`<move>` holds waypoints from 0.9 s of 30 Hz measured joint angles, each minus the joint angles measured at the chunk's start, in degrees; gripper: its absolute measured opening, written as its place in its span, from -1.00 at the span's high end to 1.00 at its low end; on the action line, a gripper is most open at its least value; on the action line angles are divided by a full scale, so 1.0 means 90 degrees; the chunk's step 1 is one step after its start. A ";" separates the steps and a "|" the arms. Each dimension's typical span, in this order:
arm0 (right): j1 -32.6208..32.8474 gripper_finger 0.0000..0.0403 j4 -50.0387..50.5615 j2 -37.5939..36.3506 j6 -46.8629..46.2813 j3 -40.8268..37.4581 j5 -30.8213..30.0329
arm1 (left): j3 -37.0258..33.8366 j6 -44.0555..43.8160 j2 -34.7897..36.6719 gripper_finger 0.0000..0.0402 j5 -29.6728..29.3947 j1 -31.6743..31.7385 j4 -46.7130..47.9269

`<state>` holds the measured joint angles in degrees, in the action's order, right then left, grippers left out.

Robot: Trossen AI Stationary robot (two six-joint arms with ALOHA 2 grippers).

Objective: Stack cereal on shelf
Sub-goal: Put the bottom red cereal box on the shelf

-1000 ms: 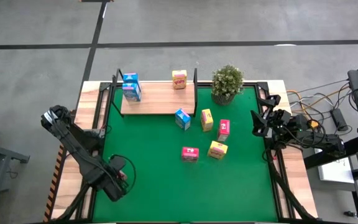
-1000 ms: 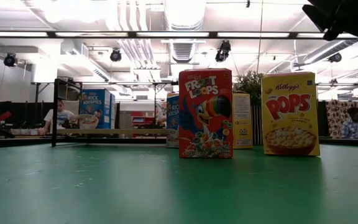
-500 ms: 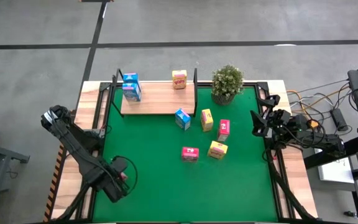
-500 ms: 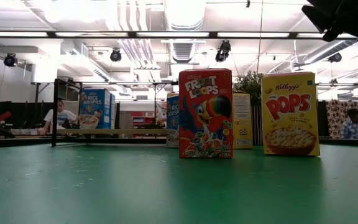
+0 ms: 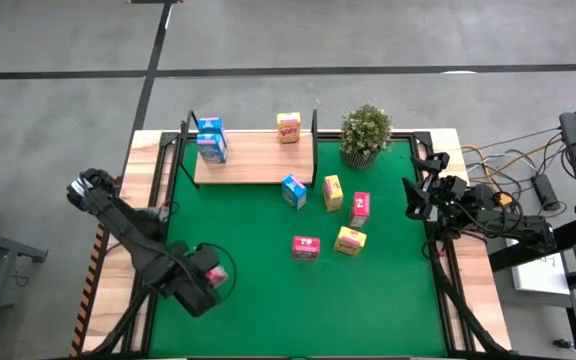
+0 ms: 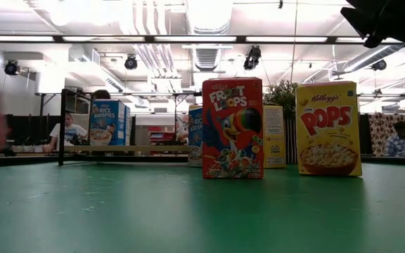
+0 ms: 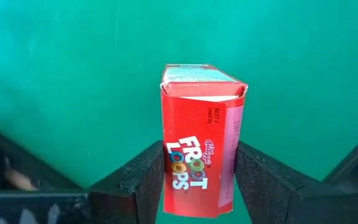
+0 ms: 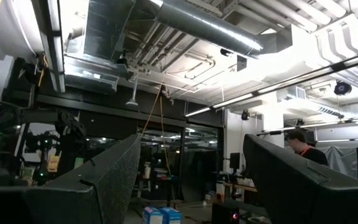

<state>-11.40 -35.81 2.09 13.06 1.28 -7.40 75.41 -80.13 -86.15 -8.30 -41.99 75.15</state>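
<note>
Green mat (image 5: 268, 290) is spread over the table, with the shelf (image 5: 253, 158) at its far edge. Well in front of the shelf, a red cereal box (image 7: 197, 149) is clamped by the left gripper (image 5: 208, 280), likely for carrying there. Three boxes are already stacked on the shelf. Far to the shelf's right, the right gripper (image 5: 415, 196) is parked, fingers apart.

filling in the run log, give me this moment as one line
left gripper: shut on Froot Loops box, near-left over mat | right gripper: open, parked at right edge | shelf: three boxes
</note>
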 joint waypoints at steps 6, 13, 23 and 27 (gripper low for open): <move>0.0000 -0.36 0.0000 0.0000 0.0000 0.0000 0.0000 | 0.0279 0.1909 0.0000 0.16 -0.0290 0.0875 -0.0205; 0.0000 -0.36 0.0046 0.0000 0.0015 0.0000 -0.0002 | 0.0767 0.4839 0.0001 0.16 -0.0361 0.2146 -0.0058; 0.0000 -0.36 0.0044 -0.0001 0.0005 0.0000 -0.0002 | 0.1748 0.8754 -0.0002 0.16 -0.0358 0.4499 0.0104; 0.0000 -0.36 0.0044 0.0000 0.0038 0.0000 -0.0002 | 0.2260 1.0080 -0.0098 0.16 -0.0359 0.5586 0.0153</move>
<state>-11.40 -35.42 2.09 13.41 1.28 -7.42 95.75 10.59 -87.04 -11.53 8.28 76.53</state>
